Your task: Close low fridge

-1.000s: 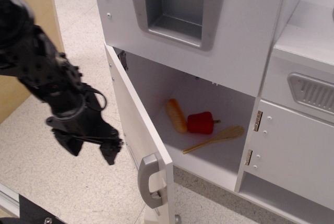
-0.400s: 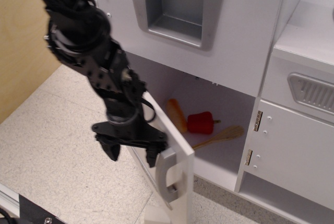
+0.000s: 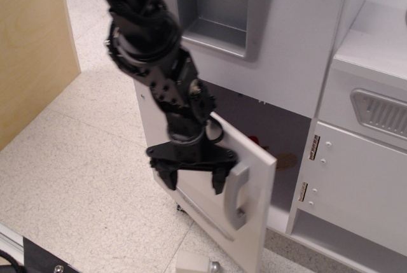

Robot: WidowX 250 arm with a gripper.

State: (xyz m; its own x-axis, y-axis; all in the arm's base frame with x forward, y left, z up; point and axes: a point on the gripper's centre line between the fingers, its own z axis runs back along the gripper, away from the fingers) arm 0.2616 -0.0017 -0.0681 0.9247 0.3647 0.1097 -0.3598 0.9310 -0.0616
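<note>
The low fridge is the white compartment under the dispenser panel. Its flat white door (image 3: 254,196) stands ajar, swung most of the way toward the opening, with the grey bar handle (image 3: 234,198) near its free edge. My black gripper (image 3: 192,181) hangs open and empty, its fingers against the door's outer face just left of the handle. Through the remaining gap I see a sliver of a red pepper (image 3: 255,140) and the end of a wooden spoon (image 3: 286,160) inside. The door's hinge side shows to the left of the arm.
The white panel with the grey recessed dispenser (image 3: 213,6) is above. A smaller white cabinet door (image 3: 356,187) under a grey vent (image 3: 381,112) stands to the right. A wooden board (image 3: 32,50) is at the left. A small block (image 3: 194,262) lies on the speckled floor.
My arm has swept right against the door. The door has swung from wide open to nearly shut, now hiding most of the food inside.
</note>
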